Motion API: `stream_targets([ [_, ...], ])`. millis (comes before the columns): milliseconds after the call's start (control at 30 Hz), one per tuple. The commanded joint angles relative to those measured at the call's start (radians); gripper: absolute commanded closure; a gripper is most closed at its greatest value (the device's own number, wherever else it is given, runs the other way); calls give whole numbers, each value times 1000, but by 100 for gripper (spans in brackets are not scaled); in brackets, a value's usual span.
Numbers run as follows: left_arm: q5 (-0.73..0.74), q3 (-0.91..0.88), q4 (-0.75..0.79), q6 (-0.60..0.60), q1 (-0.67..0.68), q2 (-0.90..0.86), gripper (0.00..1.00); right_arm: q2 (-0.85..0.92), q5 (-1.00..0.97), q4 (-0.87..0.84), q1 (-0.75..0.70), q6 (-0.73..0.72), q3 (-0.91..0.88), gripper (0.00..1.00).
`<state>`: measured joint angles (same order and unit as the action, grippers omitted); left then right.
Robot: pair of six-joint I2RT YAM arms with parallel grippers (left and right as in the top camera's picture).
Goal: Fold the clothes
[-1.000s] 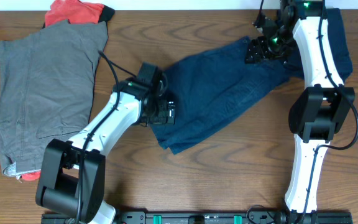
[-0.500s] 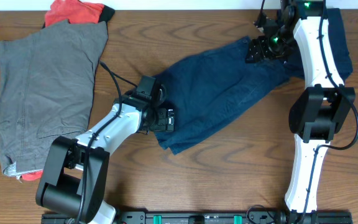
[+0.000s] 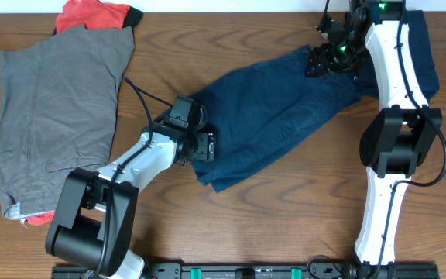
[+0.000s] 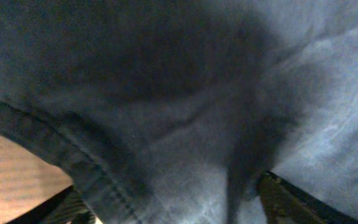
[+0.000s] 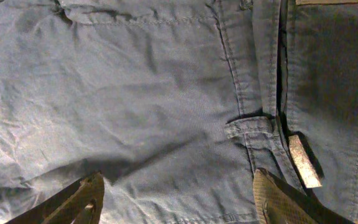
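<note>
The dark navy shorts lie spread diagonally across the middle of the table. My left gripper sits on their near-left hem. In the left wrist view its jaws stand wide apart, with the navy cloth and its stitched hem filling the gap. My right gripper hovers over the far-right waistband end. It is open above the cloth, near a belt loop and a label. Grey shorts lie flat at the left. The red-orange, black-trimmed piece is beyond them.
Another dark navy garment lies at the far right, partly under my right arm. A bit of red-orange cloth peeks out below the grey shorts. Bare wooden table shows in front of the navy shorts.
My left wrist has shifted a little toward the near side, settling lower on the hem of the navy shorts. The right arm and the clothes have not moved.
</note>
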<state>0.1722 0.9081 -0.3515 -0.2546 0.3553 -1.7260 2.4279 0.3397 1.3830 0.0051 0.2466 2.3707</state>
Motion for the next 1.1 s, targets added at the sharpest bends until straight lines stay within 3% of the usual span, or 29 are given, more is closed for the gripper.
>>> stream_targets([
  [0, -8, -12, 6, 10, -5, -54, 25, -40, 0, 0, 9, -7, -2, 25],
  [67, -8, -12, 6, 10, -16, -65, 31, -40, 0, 2, 9, -7, -2, 25],
  [167, -14, -12, 3, 10, -53, -68, 51, -40, 0, 5, 9, -7, -2, 26],
  [267, -16, -12, 14, 9, -108, -68, 62, -40, 0, 5, 9, -6, -2, 26],
  [400, -15, -12, 20, 18, -198, -67, 91, -40, 1, 5, 10, -7, -2, 25],
  [767, -15, 27, 60, 227, -355, -67, 94, -39, 0, -1, 22, -8, -24, 27],
  [900, -15, 28, 161, 385, -358, -68, 94, -39, 1, -36, 35, -26, -88, 27],
  [933, -16, 28, 190, 428, -358, -68, 94, -39, 1, -49, 39, -26, -111, 30],
  [1000, -27, 28, 245, 494, -359, -68, 94, -39, 1, -72, 48, -35, -155, 46],
  [1067, -66, 28, 296, 509, -359, -68, 94, -39, 2, -92, 59, -46, -188, 51],
])
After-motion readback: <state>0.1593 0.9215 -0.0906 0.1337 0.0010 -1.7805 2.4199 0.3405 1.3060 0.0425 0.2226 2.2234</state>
